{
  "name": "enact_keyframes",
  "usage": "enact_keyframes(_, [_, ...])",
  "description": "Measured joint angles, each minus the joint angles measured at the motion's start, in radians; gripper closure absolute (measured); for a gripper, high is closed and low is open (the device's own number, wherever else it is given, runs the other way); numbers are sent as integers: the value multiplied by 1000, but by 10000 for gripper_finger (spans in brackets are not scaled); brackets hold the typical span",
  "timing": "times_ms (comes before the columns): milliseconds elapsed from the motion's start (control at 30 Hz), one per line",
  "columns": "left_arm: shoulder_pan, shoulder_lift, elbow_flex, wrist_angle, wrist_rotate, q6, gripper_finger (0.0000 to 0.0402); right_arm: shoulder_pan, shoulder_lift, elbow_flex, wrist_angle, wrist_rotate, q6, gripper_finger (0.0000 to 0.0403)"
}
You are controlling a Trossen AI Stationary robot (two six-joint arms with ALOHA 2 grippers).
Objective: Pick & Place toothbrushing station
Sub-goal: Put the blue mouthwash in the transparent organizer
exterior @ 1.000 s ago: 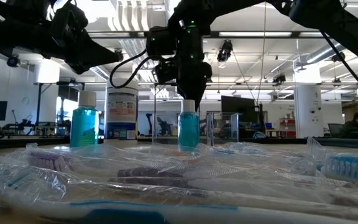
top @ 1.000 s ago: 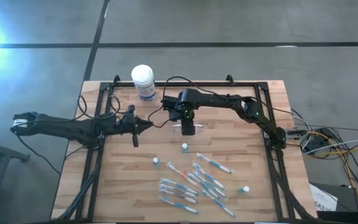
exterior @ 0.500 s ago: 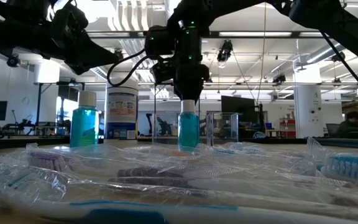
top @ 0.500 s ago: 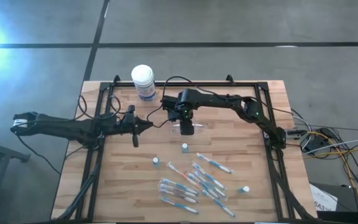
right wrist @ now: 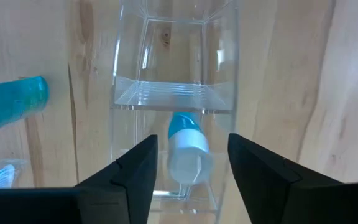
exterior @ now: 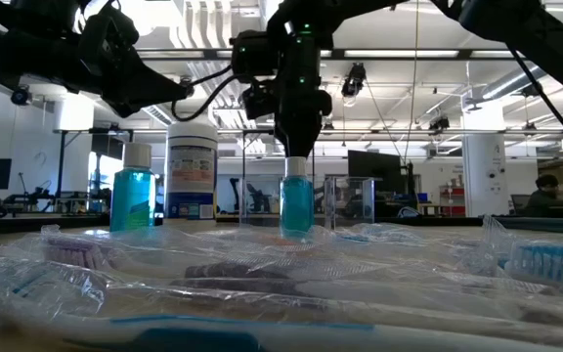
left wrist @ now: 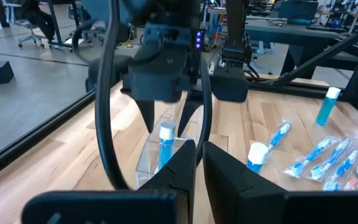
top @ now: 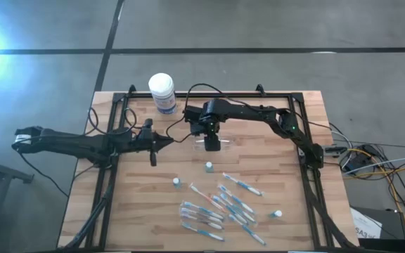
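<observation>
While unreadable, tub [top: 162, 92] label blue.

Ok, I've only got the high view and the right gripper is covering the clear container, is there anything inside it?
Observer: Yes. The right wrist view shows a small blue bottle with a white cap standing in one compartment of the clear container.
Operator: Is it gripped?
Observer: No. The right gripper is open, with its fingers on either side of the cap and apart from it.
Operator: And the left one?
Observer: Its own wrist view shows the left gripper shut, pointing at the container from the side.
</observation>
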Motion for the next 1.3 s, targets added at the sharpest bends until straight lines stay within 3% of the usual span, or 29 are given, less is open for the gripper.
enact_keyframes(200, [0, 0, 0, 0, 0, 0, 369, 0, -63, 0, 2, -33, -5, 190])
enact_keyframes(367, [0, 0, 0, -1, 1, 0, 369, 0, -177, -2, 27, -210, -19, 191])
enact_keyframes(500, [0, 0, 0, -2, 7, 0, 369, 8, -319, -84, 162, -353, -15, 201])
enact_keyframes(633, [-1, 0, 0, -21, 13, 0, 369, 21, -509, -276, 374, -395, -2, 215])
enact_keyframes(833, [-2, 1, 0, -34, 21, 0, 369, 19, -851, -675, 747, -470, 67, 236])
enact_keyframes(1067, [-1, 0, 0, -16, 21, 14, 369, 23, -1220, -1129, 1145, -478, 239, 270])
enact_keyframes(1300, [-2, 0, 0, 39, 21, 36, 369, 37, -1451, -1504, 1497, -470, 375, 335])
